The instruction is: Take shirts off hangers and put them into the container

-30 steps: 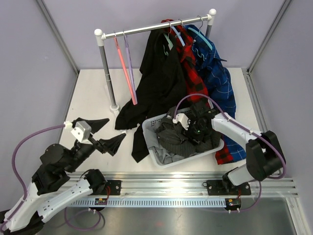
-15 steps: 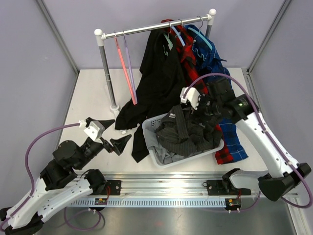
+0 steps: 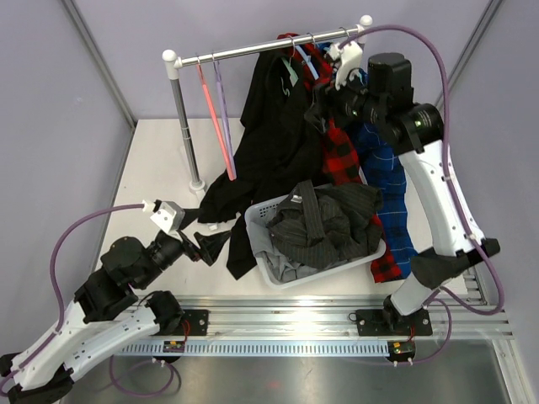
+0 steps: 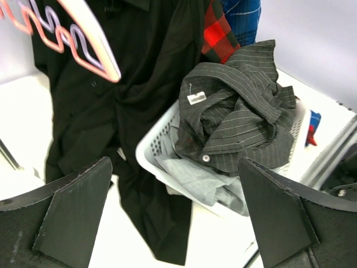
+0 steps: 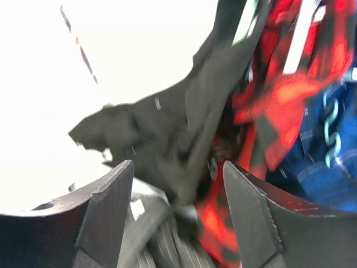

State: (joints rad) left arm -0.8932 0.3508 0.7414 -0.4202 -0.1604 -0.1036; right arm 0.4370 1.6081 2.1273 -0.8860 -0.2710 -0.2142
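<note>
1. Two grippers are in view and both are empty. The left gripper (image 4: 174, 167) hovers well above the front-left part of the worktop (image 3: 160, 168) and points at the basket. Its jaws stand very wide and touch nothing.
2. The right gripper (image 5: 177, 167) is high up at the right end of the rail (image 3: 244, 52), which runs along the rear edge. Its jaws are clearly apart with nothing clamped between them. The black shirt (image 3: 274, 135) and the red plaid shirt (image 3: 341, 160) are just in front. This wrist view is blurred, so I cannot tell if a finger touches the cloth.
3. The white basket (image 3: 263, 251) sits near the front edge, a little right of the middle. A dark pinstriped shirt (image 3: 324, 223) lies crumpled on top of a grey shirt (image 4: 195, 181).
4. The black shirt, the red plaid shirt and the blue plaid shirt (image 3: 383, 160) hang on the rail. The black one trails down onto the worktop against the basket's left side.
5. A pink hanger (image 3: 215, 118) and a purple hanger (image 3: 224, 109) hang bare near the rail's left end.
6. A small white label (image 4: 196, 99) is on the pinstriped shirt; its writing is too small to read.
</note>
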